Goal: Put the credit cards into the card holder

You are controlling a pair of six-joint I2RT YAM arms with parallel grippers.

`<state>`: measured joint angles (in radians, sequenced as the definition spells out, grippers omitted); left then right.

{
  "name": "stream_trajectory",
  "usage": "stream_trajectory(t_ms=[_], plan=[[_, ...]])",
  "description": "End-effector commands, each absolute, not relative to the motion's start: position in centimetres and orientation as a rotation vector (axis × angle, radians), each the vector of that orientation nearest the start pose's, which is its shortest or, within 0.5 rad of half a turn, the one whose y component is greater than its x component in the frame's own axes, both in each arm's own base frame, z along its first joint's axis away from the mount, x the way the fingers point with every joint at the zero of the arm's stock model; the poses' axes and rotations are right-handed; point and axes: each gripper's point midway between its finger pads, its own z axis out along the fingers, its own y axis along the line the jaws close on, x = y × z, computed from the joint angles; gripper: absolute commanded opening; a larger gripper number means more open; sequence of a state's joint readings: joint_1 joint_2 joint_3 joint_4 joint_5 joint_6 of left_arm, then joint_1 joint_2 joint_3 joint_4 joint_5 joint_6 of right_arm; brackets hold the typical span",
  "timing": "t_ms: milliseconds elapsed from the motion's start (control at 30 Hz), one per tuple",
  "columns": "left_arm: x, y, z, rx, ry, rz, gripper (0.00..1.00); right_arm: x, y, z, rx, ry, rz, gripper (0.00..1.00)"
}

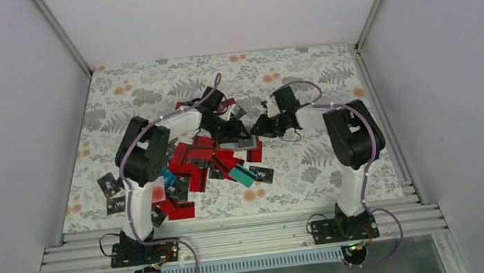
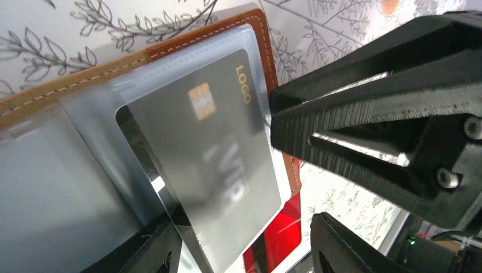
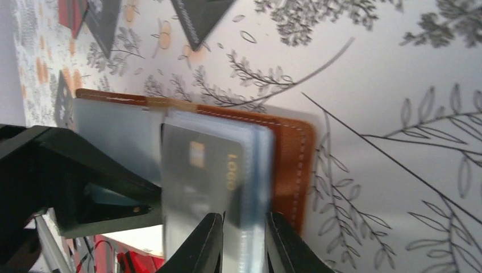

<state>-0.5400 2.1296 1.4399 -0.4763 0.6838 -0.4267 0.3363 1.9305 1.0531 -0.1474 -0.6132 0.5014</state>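
The brown card holder [image 1: 236, 137] lies open on the floral table, its clear pockets up. A dark credit card [image 2: 210, 148] marked LOGO sits inside a clear pocket [image 3: 199, 165]. My left gripper [image 2: 244, 250] is open, its fingers wide apart on either side of that card's near end and not pinching it. My right gripper [image 3: 244, 244] is slightly open at the edge of the card holder's stack of clear pockets, beside the brown cover [image 3: 290, 153]. One of its fingers [image 2: 364, 114] fills the right of the left wrist view. More credit cards [image 1: 190, 165], red and black, lie piled near the left arm.
A teal card [image 1: 242, 175] and a black one [image 1: 262, 173] lie in front of the card holder. Two black cards [image 1: 109, 186] lie apart at the table's left. A red card [image 2: 278, 233] lies just beside the holder. Grey walls enclose the table on three sides.
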Motion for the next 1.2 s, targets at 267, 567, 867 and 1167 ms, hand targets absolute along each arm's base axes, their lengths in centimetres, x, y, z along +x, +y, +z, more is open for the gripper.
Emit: stream_trajectory(t_ms=[267, 567, 867, 1167], plan=[[33.1, -31.7, 4.7, 0.359, 2.925, -0.899, 0.79, 36.8, 22.5, 4.6, -0.049, 2.689, 1.002, 0.24], [34.4, -31.1, 7.6, 0.359, 2.86, -0.762, 0.84, 36.7, 23.4, 6.9, -0.106, 2.63, 1.094, 0.28], [35.5, -30.2, 9.2, 0.353, 2.816, -0.656, 0.59, 35.4, 25.4, 7.1, -0.142, 2.599, 1.344, 0.35], [35.8, -29.2, 5.8, 0.352, 2.866, -0.54, 0.07, 34.9, 25.8, 5.6, -0.099, 2.638, 1.415, 0.35]])
